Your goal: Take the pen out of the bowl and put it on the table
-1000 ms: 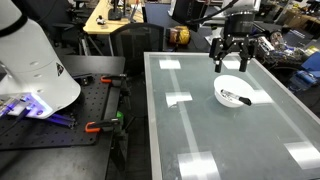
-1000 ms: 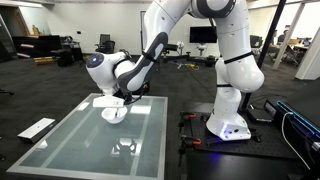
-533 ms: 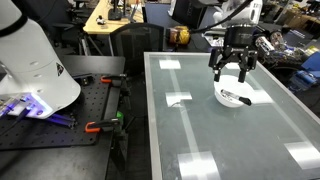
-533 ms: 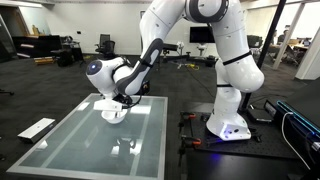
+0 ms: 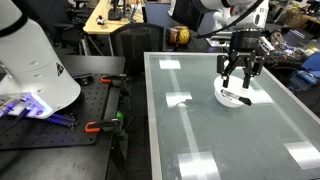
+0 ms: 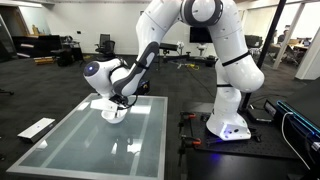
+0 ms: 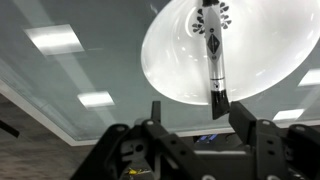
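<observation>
Pen [image 7: 213, 55] lying in bowl [image 7: 168, 62], not yet grasped. Gripper [image 5: 238, 84] jaws spread, empty, just above bowl. Grasp, lift and placing on worktop [image 5: 200, 130] all to do.

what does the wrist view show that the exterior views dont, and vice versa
Only the wrist view: printed markings on the pen, whose dark end pokes over the rim of the bowl. Only an exterior view: the white arm, and the dark bench with clamps. Both: the open gripper above the bowl on the glossy table.

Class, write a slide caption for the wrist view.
Open gripper poised over a white bowl with a pen inside.
</observation>
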`<action>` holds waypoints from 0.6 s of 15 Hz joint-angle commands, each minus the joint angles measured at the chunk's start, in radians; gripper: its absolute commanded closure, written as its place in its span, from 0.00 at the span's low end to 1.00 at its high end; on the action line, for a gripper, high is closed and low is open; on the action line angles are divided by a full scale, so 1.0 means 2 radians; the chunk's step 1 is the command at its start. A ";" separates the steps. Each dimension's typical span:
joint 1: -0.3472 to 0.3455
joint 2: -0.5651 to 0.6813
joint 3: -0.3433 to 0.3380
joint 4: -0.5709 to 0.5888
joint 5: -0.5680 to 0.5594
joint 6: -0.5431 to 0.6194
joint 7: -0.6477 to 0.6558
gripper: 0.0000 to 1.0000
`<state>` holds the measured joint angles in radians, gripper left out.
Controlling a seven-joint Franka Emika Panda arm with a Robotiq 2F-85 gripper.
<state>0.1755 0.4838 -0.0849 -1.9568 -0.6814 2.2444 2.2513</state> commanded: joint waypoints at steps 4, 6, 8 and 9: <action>0.009 0.023 -0.010 0.030 -0.009 -0.004 0.017 0.30; 0.010 0.028 -0.011 0.035 -0.010 -0.006 0.017 0.30; 0.011 0.033 -0.012 0.040 -0.010 -0.007 0.016 0.30; 0.012 0.035 -0.013 0.043 -0.010 -0.007 0.015 0.30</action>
<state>0.1797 0.5321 -0.0926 -1.9046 -0.6832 2.2445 2.2513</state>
